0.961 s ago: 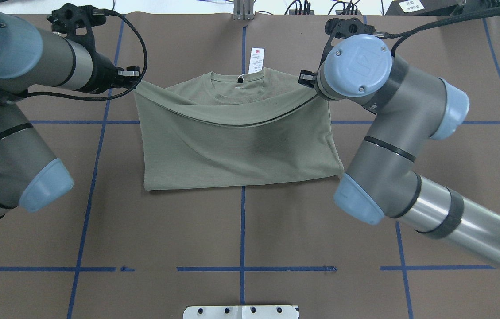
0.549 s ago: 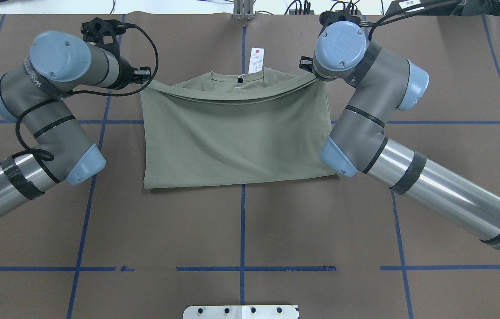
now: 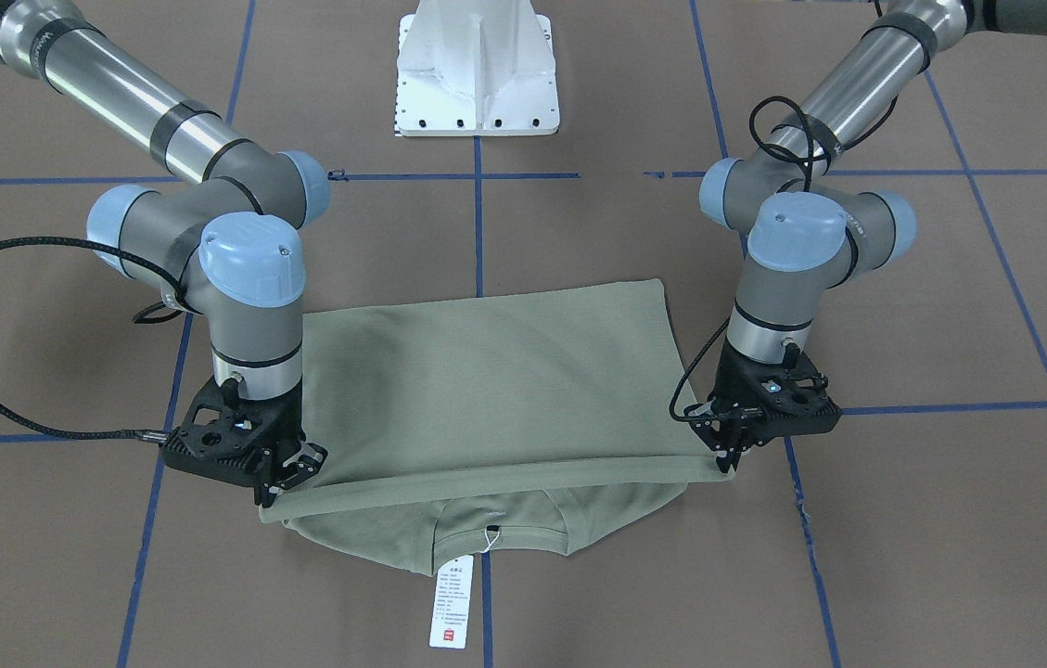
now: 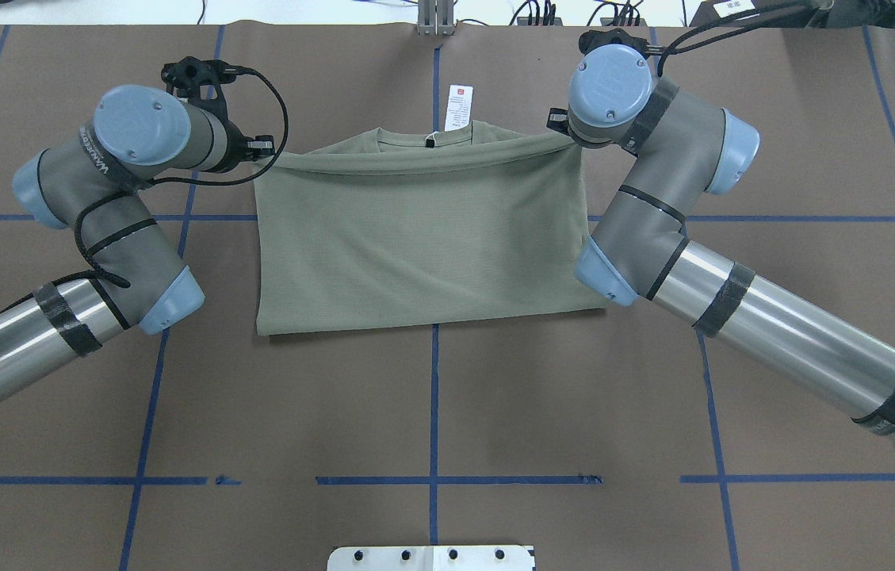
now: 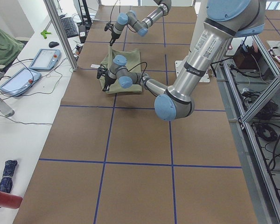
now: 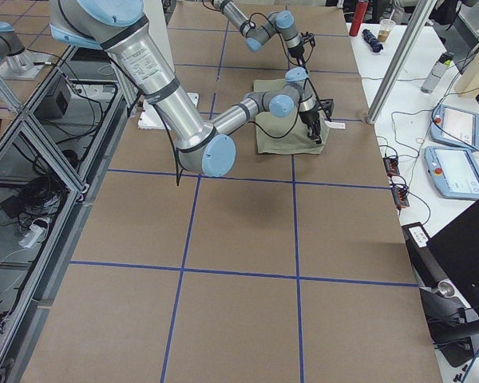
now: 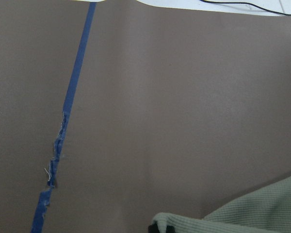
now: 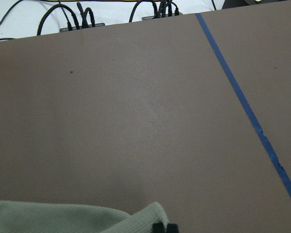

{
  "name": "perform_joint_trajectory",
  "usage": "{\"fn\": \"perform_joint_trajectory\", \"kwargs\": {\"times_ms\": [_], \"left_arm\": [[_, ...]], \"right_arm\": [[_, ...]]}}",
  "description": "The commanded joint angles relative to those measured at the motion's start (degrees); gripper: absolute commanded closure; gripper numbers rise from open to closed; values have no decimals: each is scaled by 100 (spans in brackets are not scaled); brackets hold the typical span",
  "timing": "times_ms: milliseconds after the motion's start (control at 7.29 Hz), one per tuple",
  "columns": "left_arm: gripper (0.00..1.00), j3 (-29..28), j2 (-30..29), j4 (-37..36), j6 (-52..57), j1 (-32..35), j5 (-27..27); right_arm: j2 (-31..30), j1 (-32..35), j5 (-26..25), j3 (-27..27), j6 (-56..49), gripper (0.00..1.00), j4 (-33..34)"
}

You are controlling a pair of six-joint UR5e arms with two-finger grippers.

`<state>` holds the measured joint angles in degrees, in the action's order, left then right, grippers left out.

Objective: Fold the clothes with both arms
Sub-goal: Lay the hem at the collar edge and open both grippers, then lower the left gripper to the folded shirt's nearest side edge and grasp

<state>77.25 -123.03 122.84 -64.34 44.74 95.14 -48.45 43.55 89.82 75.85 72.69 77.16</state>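
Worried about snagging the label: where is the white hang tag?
In the overhead view, the hang tag lies on the table beyond the shirt collar, beside the centre blue tape line.

The sage-green shirt lies folded on the brown table. Its upper layer is drawn over toward the collar, which faces the table edge opposite the white pedestal base. The left gripper is clamped on one corner of that layer and the right gripper on the other. A white hang tag lies flat beyond the collar, just beside a blue tape line.
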Motion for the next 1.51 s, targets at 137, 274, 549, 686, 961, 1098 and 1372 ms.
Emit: {"fn": "perform_joint_trajectory", "kwargs": {"times_ms": [137, 274, 549, 686, 961, 1098, 1372], "left_arm": [[100, -8, -63, 3, 0, -18, -13], [100, -8, -54, 3, 0, -18, -13], [0, 166, 16, 108, 1013, -27, 48], [0, 455, 156, 161, 1019, -79, 48], [0, 1567, 899, 161, 889, -185, 616], [0, 2157, 1365, 161, 435, -550, 593], [8, 2487, 1729, 266, -821, -1245, 253]], "right_arm": [[11, -40, -17, -9, -1, 100, -8], [2, -40, -17, -18, -10, 99, 1], [-7, -75, -8, 17, -149, 0, 1], [-15, -23, 113, 139, -577, 0, -43], [-268, 118, 842, 690, -1081, 0, -69], [-444, 118, 853, 981, -1082, 0, -61], [-481, 110, 844, 1072, -1047, 0, -61]]}}
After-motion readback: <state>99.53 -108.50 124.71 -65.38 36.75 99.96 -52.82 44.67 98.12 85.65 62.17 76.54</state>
